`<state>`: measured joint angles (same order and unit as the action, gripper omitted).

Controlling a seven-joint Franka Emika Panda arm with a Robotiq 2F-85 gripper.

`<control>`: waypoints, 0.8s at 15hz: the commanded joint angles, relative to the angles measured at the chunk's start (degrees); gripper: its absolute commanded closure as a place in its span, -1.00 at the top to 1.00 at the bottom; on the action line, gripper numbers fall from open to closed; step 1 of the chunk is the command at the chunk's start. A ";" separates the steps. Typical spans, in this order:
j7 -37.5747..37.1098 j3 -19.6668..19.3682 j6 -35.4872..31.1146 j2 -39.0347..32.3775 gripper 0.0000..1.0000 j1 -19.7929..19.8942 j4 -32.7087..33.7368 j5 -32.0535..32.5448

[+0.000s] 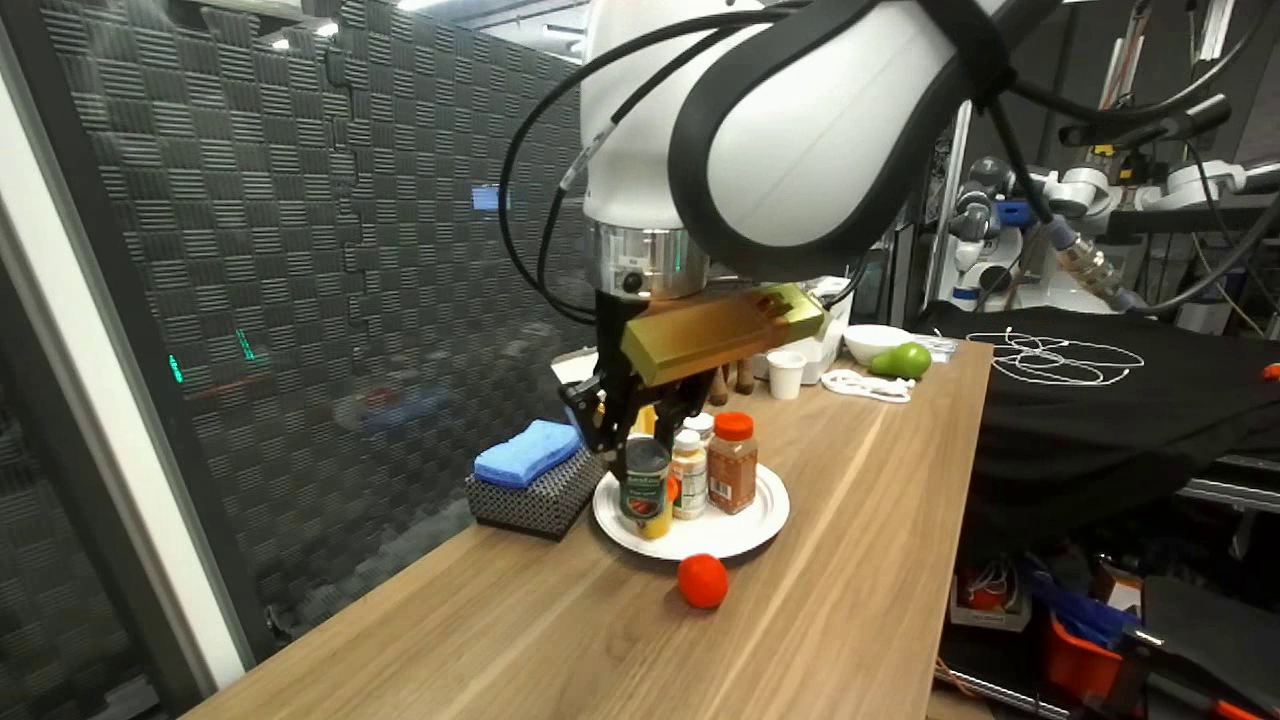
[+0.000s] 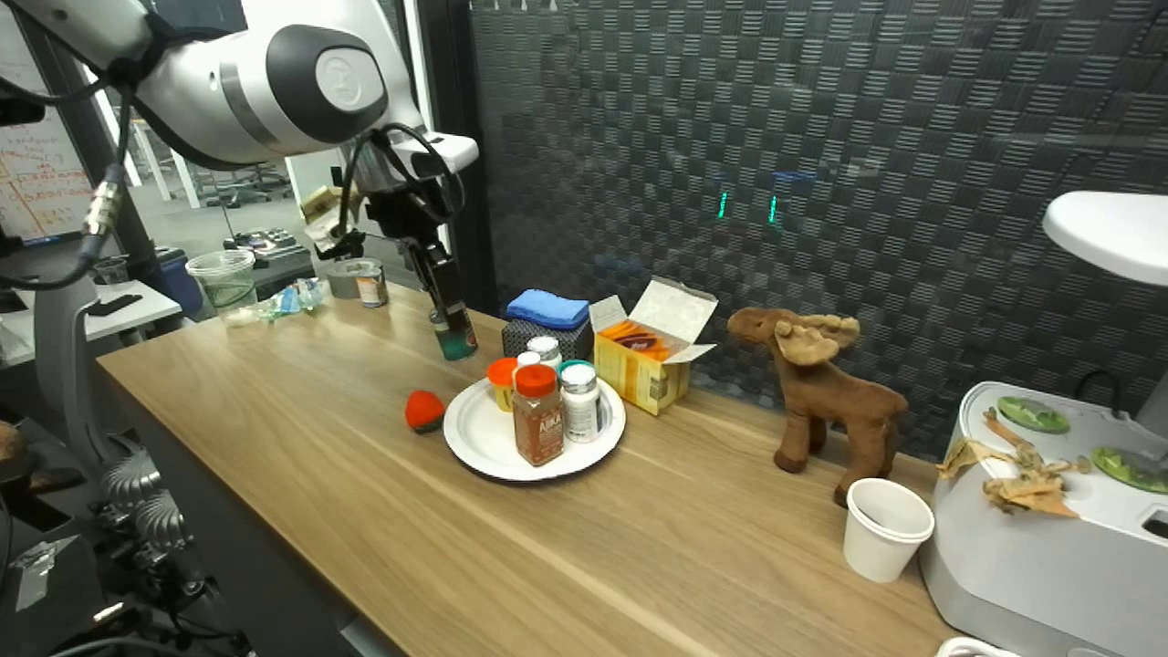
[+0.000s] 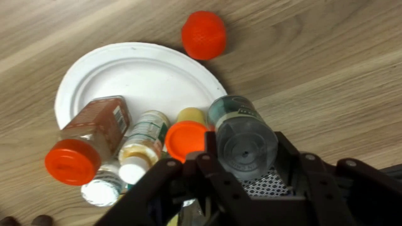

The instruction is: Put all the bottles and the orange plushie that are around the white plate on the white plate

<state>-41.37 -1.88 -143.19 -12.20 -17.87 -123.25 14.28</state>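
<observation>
Although your jaws stand part-way apart, they are clamped on the green-labelled bottle [image 3: 243, 138], a pad to each flank, lid uppermost. Long axis near upright; in an exterior view the green-labelled bottle [image 2: 454, 336] shows a slight lean. Setting both exterior views together, you likely have it off the desk [image 1: 850, 560]; how high is unclear.

What your coming move turns on: by the wrist view, the white plate [image 3: 154, 83] lies ahead of the jaws and to their left, its rim passing under or right beside the bottle's base. The base hides that stretch, so you can't say which.

Immediately left of the jaws: the yellow pot [image 3: 187, 135], orange lid, contact uncertain. Farther left, the white-capped bottle [image 3: 143, 142], then the brown bottle [image 3: 94, 131]. All three on the plate. Bare plate lies forward-left of the jaws, beyond the pot. My judgement: go forward first, then left, then down, bottle upright; straight left would probably shove the pot into its neighbours.

Well ahead of the jaws, on the desk just outside the rim: the orange plushie [image 3: 204, 35], as I read the round red-orange thing. Probably your next pick. Behind the jaws, the patterned box [image 1: 540, 495]; mind it if you back off.
</observation>
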 commanded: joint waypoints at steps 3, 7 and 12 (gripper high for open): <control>-2.15 0.58 -0.68 6.44 -0.57 5.06 -7.79 2.32; 0.04 0.58 -1.57 5.67 -0.57 8.32 -8.41 1.04; 3.72 0.79 -2.12 3.92 -0.57 10.96 -6.74 -1.26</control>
<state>-40.79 -1.86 -144.07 -7.99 -8.40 -130.69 15.13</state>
